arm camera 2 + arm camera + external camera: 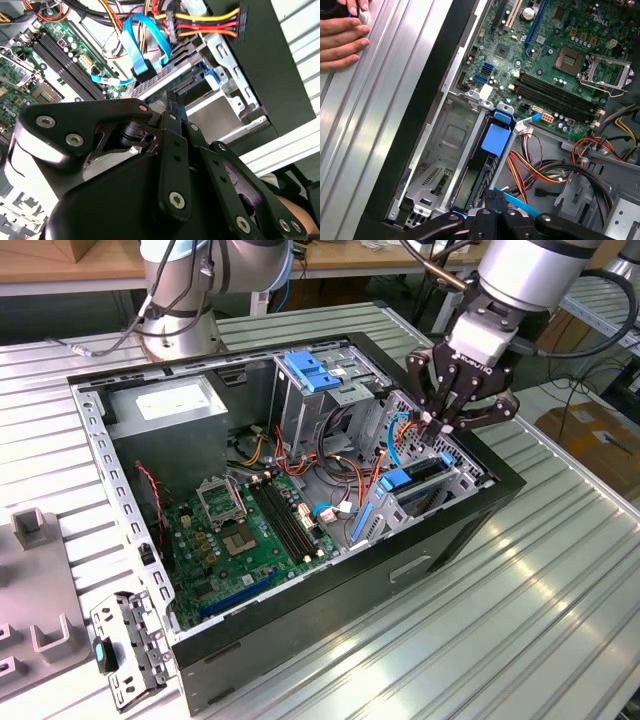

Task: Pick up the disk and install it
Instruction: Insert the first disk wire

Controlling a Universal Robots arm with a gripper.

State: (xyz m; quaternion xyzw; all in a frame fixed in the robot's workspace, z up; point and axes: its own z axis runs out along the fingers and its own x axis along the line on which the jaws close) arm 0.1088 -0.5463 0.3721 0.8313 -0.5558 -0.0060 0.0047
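The disk (420, 480) stands on edge in the drive bay at the case's corner on the exterior view's right, its blue carrier frame showing at the end. My gripper (438, 426) hangs right above the disk's far end with its fingers drawn together, nothing visible between them. In the first wrist view the disk (496, 136) runs away from the fingertips (495, 196) between the bay's metal rails. In the second wrist view the gripper (173, 98) points at the disk's blue frame (211, 79). I cannot tell whether the tips touch the disk.
The open computer case (480, 510) holds a green motherboard (250, 530), a grey power-supply box (165, 405), a tall cage with a blue latch (315, 370) and loose cables (400, 435). A person's hand (340, 35) rests on the table beside the case. A second arm's base (180, 310) stands behind.
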